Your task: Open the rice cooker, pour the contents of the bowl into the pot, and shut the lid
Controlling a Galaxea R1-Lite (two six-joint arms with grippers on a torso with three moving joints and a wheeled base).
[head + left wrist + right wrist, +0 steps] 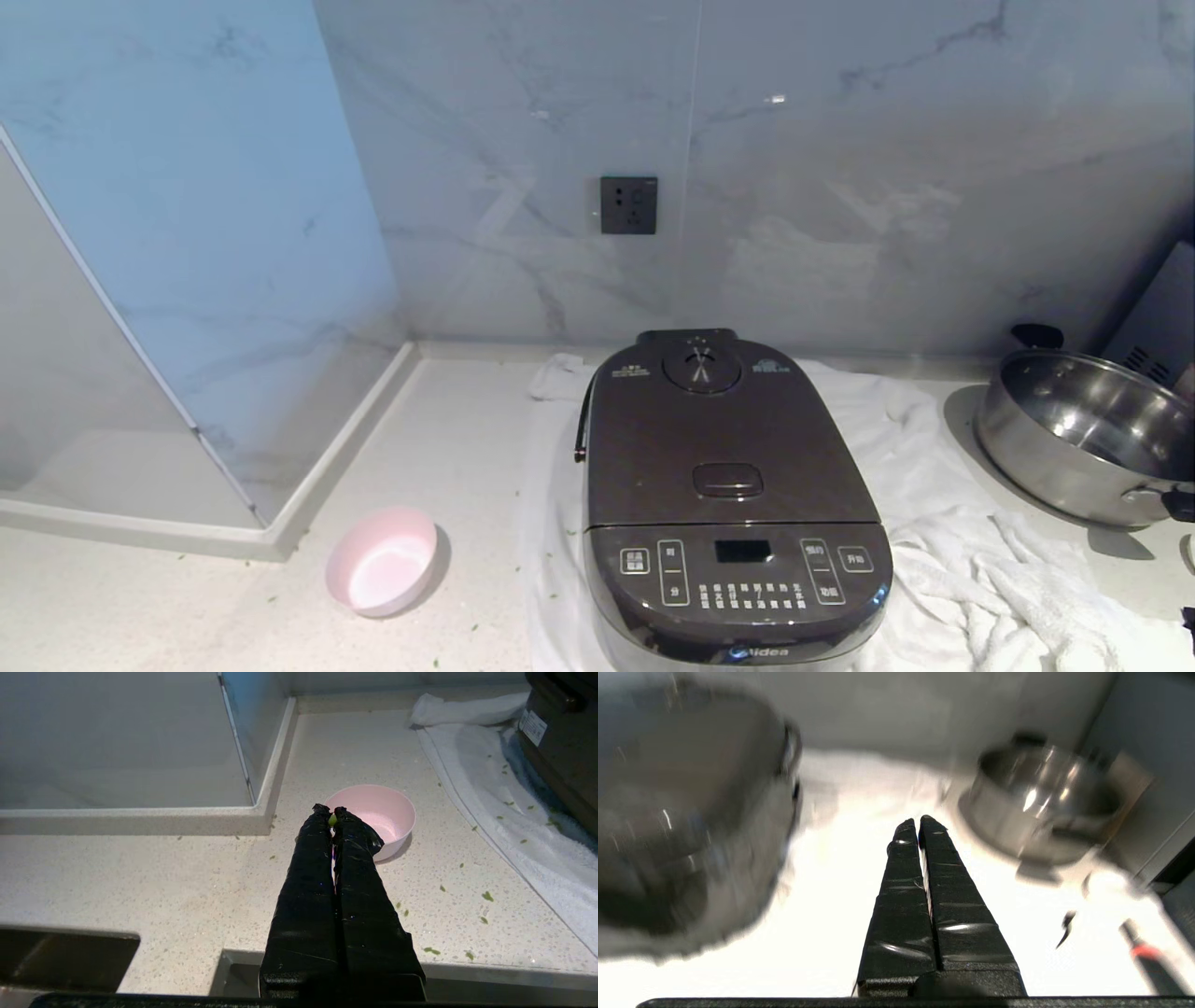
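Note:
The rice cooker [728, 504] stands on a white towel with its lid [719, 439] down, so the pot is hidden. Left of it the pink bowl [383, 560] sits upright on the counter and looks empty inside. In the left wrist view my left gripper [332, 812] is shut, hanging just short of the bowl [383, 812], with one green bit stuck between its tips. Stray green bits of the contents [487, 896] dot the counter and towel. My right gripper [919, 822] is shut and empty above the towel, between the cooker [691, 826] and a steel pan. Neither arm shows in the head view.
A stainless steel pan [1083, 429] with black handles sits at the right on the counter. The white towel [980, 560] spreads under and right of the cooker. A raised ledge and glass panel [187, 308] bound the left side. A wall socket [627, 204] is behind.

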